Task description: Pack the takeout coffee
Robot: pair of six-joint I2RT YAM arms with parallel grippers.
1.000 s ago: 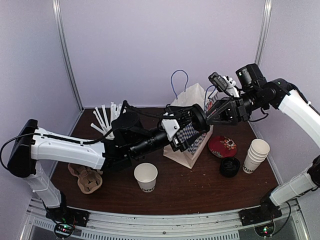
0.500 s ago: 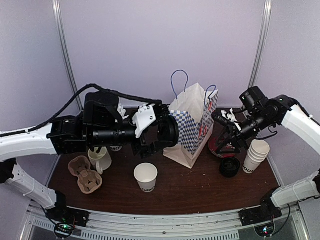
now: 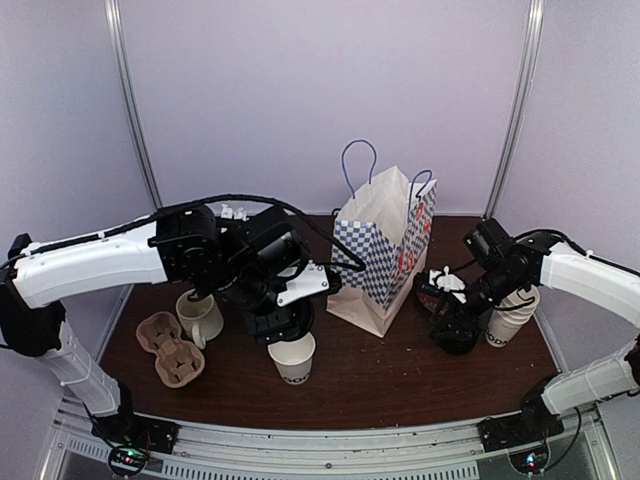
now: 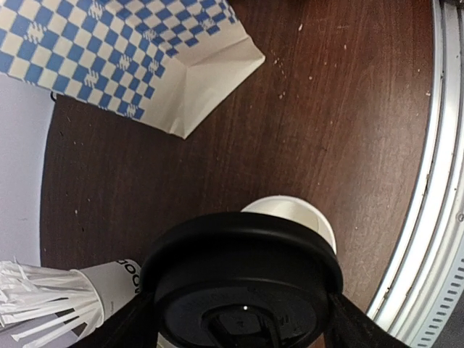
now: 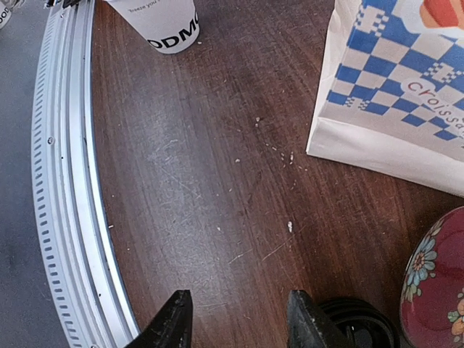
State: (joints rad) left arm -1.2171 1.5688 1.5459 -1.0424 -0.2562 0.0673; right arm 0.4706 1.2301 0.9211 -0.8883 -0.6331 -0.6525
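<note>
One white paper cup (image 3: 291,356) of the takeout coffee stands open-topped at the front middle of the table, its rim (image 4: 299,215) showing in the left wrist view. My left gripper (image 3: 284,322) hangs just above it, shut on a black round lid (image 4: 245,279) that spans the jaws (image 4: 243,320). At the right, my right gripper (image 3: 448,314) is low over the table and open, with nothing between its fingers (image 5: 235,313). A stack of black lids (image 3: 459,336) lies just right of its right finger (image 5: 303,319).
The blue-checked paper bag (image 3: 384,250) stands upright at centre back. A stack of white cups (image 3: 511,314) and a red patterned plate (image 5: 439,284) sit at the right. A cream mug (image 3: 199,316), a cardboard cup carrier (image 3: 171,350) and a cup of straws (image 4: 45,299) are on the left.
My left arm swung away from the bag and down over the open cup, carrying the lid. My right arm dropped from the bag's top to the lid stack and opened wider.
</note>
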